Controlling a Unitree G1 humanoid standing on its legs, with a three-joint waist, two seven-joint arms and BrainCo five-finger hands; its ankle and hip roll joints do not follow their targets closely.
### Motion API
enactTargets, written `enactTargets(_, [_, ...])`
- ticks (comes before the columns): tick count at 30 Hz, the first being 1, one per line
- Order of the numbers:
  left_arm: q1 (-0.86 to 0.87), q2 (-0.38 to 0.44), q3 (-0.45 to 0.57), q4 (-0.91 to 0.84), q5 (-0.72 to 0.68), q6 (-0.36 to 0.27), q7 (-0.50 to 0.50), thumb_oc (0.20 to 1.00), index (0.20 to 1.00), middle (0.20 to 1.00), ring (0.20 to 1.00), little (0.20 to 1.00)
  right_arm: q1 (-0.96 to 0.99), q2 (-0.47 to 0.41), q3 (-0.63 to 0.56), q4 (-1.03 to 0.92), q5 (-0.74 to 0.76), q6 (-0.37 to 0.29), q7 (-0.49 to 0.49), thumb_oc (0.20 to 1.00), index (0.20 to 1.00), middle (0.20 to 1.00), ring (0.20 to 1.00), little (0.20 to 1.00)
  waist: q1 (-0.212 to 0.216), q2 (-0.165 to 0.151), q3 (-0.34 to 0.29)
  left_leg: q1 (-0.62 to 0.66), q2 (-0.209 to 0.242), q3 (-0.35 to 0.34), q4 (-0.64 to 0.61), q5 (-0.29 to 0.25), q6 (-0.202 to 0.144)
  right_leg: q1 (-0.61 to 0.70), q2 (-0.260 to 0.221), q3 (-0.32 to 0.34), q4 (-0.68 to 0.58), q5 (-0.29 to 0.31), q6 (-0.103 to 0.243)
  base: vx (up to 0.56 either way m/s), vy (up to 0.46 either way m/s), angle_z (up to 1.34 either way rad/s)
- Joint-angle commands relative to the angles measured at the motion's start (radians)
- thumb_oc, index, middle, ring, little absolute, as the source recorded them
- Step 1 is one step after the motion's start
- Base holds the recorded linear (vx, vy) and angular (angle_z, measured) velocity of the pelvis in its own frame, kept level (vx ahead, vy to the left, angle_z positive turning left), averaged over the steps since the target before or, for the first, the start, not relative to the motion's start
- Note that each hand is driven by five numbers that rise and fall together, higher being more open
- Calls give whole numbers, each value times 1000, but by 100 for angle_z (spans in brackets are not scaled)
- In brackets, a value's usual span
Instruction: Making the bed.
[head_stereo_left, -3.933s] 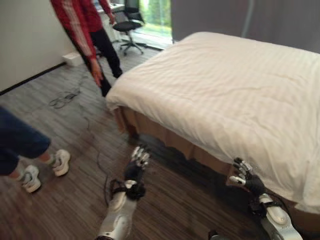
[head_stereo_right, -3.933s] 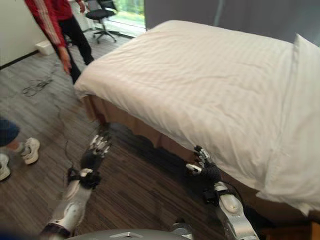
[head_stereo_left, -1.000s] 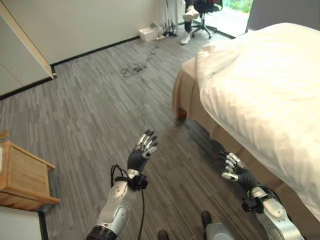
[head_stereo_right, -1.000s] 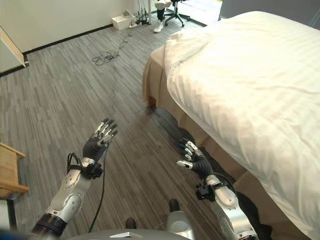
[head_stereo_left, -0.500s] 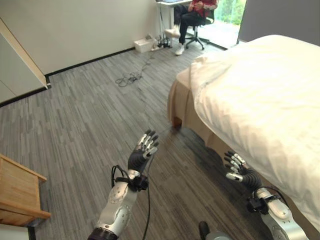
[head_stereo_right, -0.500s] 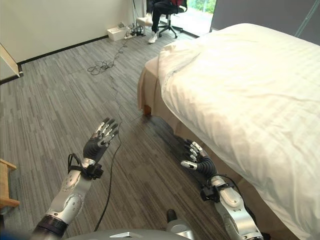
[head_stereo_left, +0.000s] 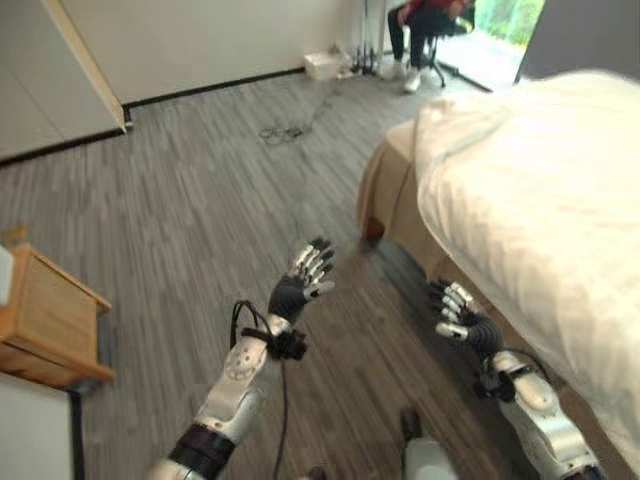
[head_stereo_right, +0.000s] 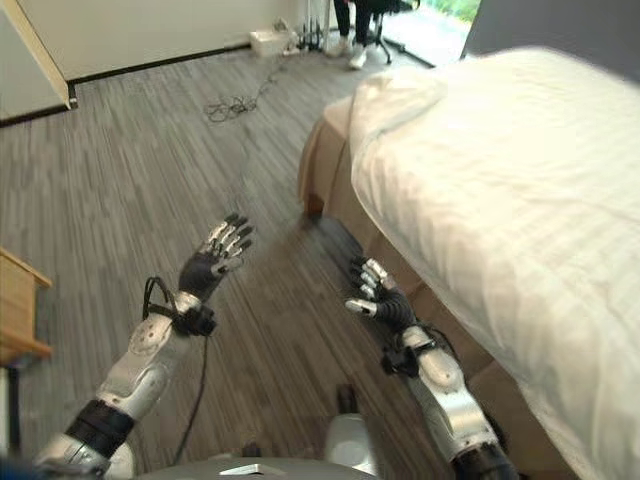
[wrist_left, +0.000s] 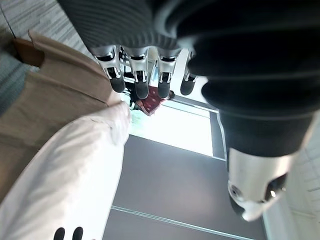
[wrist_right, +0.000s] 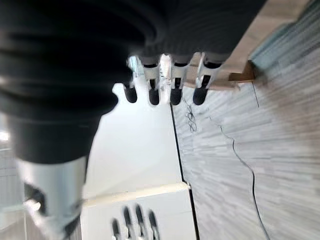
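Note:
The bed (head_stereo_left: 540, 200) fills the right side, under a white striped duvet (head_stereo_right: 520, 190) that hangs over a tan bed skirt (head_stereo_left: 385, 195). The duvet's near corner (head_stereo_left: 450, 115) lies bunched at the bed's end. My left hand (head_stereo_left: 300, 285) is raised over the wooden floor to the left of the bed, open, fingers straight, holding nothing. Close beside the bed's lower edge, my right hand (head_stereo_left: 460, 318) is open and empty, not touching the duvet. The left wrist view shows the duvet (wrist_left: 65, 170) and skirt (wrist_left: 50, 100) past my straight fingers (wrist_left: 140, 80).
A wooden bedside cabinet (head_stereo_left: 45, 320) stands at the left. Loose cables (head_stereo_left: 285, 130) lie on the floor toward the far wall. A person sits on an office chair (head_stereo_left: 430, 20) at the back by a bright window. A white box (head_stereo_left: 325, 65) sits against the wall.
The camera has swung a little; the bed and floor shifted in view. Both hands stay open, the left raised slightly higher, the right a bit nearer the bed skirt.

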Motion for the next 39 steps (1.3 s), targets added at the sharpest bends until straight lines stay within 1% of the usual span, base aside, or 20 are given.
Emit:
enactTargets(1, [-50, -14, 18, -34, -21, -49, -24, 1000, 1000, 1000, 1000, 1000, -47, -25, -25, -48, 39, -75, -11, 1000, 1000, 1000, 1000, 1000, -9, 15, -47, 184, 128, -38, 60, 244, -59, -18, 93, -20, -5, 58, -76, 333, -306, 3])
enactTargets(2, [-50, -14, 18, -34, -21, -49, -24, 1000, 1000, 1000, 1000, 1000, -47, -25, -25, -48, 39, -75, -11, 1000, 1000, 1000, 1000, 1000, -12, 13, -51, 176, 126, -41, 61, 247, -59, -22, 90, -21, -7, 61, -76, 341, -440, 4])
enactTargets(3, [-67, -14, 20, -29, -22, -41, -14, 1000, 1000, 1000, 1000, 1000, -38, -34, -36, -45, 53, -80, -25, 1000, 1000, 1000, 1000, 1000, 1, -22, -38, 57, 148, -18, 351, 325, -36, 64, 104, -19, -51, 43, -139, 220, -311, 16])
enactTargets(6, [-69, -18, 18, -28, -21, -42, -3, 1000, 1000, 1000, 1000, 1000, -24, -48, -47, -54, 43, -80, -37, 1000, 1000, 1000, 1000, 1000, 21, -28, -17, -36, 135, -25, 478, 312, -24, 129, 119, -7, -83, 23, -163, 336, -282, 0])
enactTargets(7, [-92, -33, 13, -8, -33, -45, -7, 1000, 1000, 1000, 1000, 1000, -27, -68, -59, -57, 21, -82, -46, 1000, 1000, 1000, 1000, 1000, 29, -28, -3, -108, 103, 0, 412, 274, -27, 181, 122, 14, -110, 19, -154, 296, -79, -36])
enactTargets(9, [-96, -38, 6, -3, -43, -45, -12, 1000, 1000, 1000, 1000, 1000, -22, -66, -64, -59, 25, -82, -45, 1000, 1000, 1000, 1000, 1000, 33, -32, -7, -133, 93, 8, 391, 273, -31, 195, 116, 20, -119, 16, -152, 253, -48, -10])
enactTargets(11, [-101, -41, -3, 11, -60, -43, -26, 1000, 1000, 1000, 1000, 1000, -14, -66, -78, -53, 29, -86, -42, 1000, 1000, 1000, 1000, 1000, 37, -19, -15, -156, 75, 37, 225, 271, -28, 214, 125, 25, -124, -1, -145, 343, 35, -10])
enactTargets(12, [-96, -46, -11, 23, -53, -47, -29, 1000, 1000, 1000, 1000, 1000, -1, -61, -78, -48, 11, -87, -34, 1000, 1000, 1000, 1000, 1000, 49, -3, -14, -148, 24, 40, 17, 274, -16, 250, 137, 43, -125, -28, -134, 467, 80, -15])
enactTargets(15, [-98, -49, -6, 20, -40, -59, -26, 1000, 1000, 1000, 1000, 1000, -2, -53, -62, -45, 0, -86, -25, 1000, 1000, 1000, 1000, 1000, 56, 23, -21, -143, -26, 19, -157, 342, -23, 298, 173, 77, -138, -51, -132, 343, 44, -45])
enactTargets(17, [-111, -52, -10, 10, -39, -61, -22, 1000, 1000, 1000, 1000, 1000, -3, -50, -57, -49, 6, -84, -18, 1000, 1000, 1000, 1000, 1000, 53, 24, -22, -143, -30, 32, -172, 358, -27, 314, 175, 84, -144, -58, -134, 263, 18, -52])
enactTargets(21, [-205, -55, -6, -23, -31, -104, 36, 1000, 1000, 1000, 1000, 1000, -2, -39, -32, -58, 2, -82, -16, 1000, 1000, 1000, 1000, 1000, 33, 18, -47, -106, -34, 73, -198, 332, -1, 330, 170, 134, -142, -78, -131, 308, 59, -59])
enactTargets(24, [-290, -76, -3, 1, -33, -142, 106, 1000, 1000, 1000, 1000, 1000, -5, -22, -22, -69, 18, -90, -31, 1000, 1000, 1000, 1000, 1000, -7, 9, -67, -61, -38, 158, -233, 299, 18, 318, 144, 152, -118, -86, -108, 246, 87, -44])
enactTargets(26, [-290, -76, -3, 1, -33, -142, 106, 1000, 1000, 1000, 1000, 1000, -6, -22, -22, -69, 18, -90, -31, 1000, 1000, 1000, 1000, 1000, -3, 12, -69, -65, -34, 161, -234, 302, 17, 312, 147, 155, -117, -82, -109, 116, 45, -36])
enactTargets(27, [-317, -55, 12, 2, 20, -149, 150, 1000, 1000, 1000, 1000, 1000, -27, -13, -3, -66, 7, -93, -39, 1000, 1000, 1000, 1000, 1000, -11, 5, -62, -32, -26, 219, -259, 279, 34, 223, 155, 160, 68, -50, -52, 202, 83, -54])
enactTargets(29, [-320, -54, 12, 14, 22, -149, 153, 1000, 1000, 1000, 1000, 1000, -29, -10, -2, -61, 5, -94, -37, 1000, 1000, 1000, 1000, 1000, -35, -4, -27, 18, -26, 239, -274, 263, 48, 134, 151, 132, 238, 18, 6, 162, 68, -71])
enactTargets(31, [-315, -55, 15, 6, 30, -148, 160, 1000, 1000, 1000, 1000, 1000, -25, -6, -2, -61, 6, -94, -33, 1000, 1000, 1000, 1000, 1000, -42, 2, -18, 39, -16, 248, -281, 258, 50, 99, 143, 110, 287, 42, 16, 113, 41, -40])
enactTargets(32, [-299, -57, 13, 0, 44, -140, 152, 1000, 1000, 1000, 1000, 1000, 0, 3, -12, -56, 6, -91, -24, 1000, 1000, 1000, 1000, 1000, -59, 8, -3, 78, -8, 234, -293, 244, 49, 34, 151, 97, 326, 36, -1, 159, 54, -12])
enactTargets(34, [-293, -54, 12, 5, 49, -138, 149, 1000, 1000, 1000, 1000, 1000, 5, 5, -13, -53, 10, -89, -23, 1000, 1000, 1000, 1000, 1000, -65, 10, 0, 91, -9, 232, -298, 241, 48, 12, 129, 75, 310, 32, -14, 156, 26, 6])
enactTargets(36, [-275, -55, 2, 0, 41, -126, 128, 1000, 1000, 1000, 1000, 1000, 22, 12, -20, -46, 30, -84, -12, 1000, 1000, 1000, 1000, 1000, -77, 16, -1, 118, -15, 212, -312, 222, 35, -22, 73, 31, 162, 27, -30, 267, -38, 39])
enactTargets(39, [-255, -55, -5, -3, 30, -117, 102, 1000, 1000, 1000, 1000, 1000, 29, 12, -20, -42, 33, -80, -4, 1000, 1000, 1000, 1000, 1000, -86, 6, -4, 138, -29, 184, -317, 205, 29, -14, 69, 50, 43, 51, -21, 174, -60, 17])
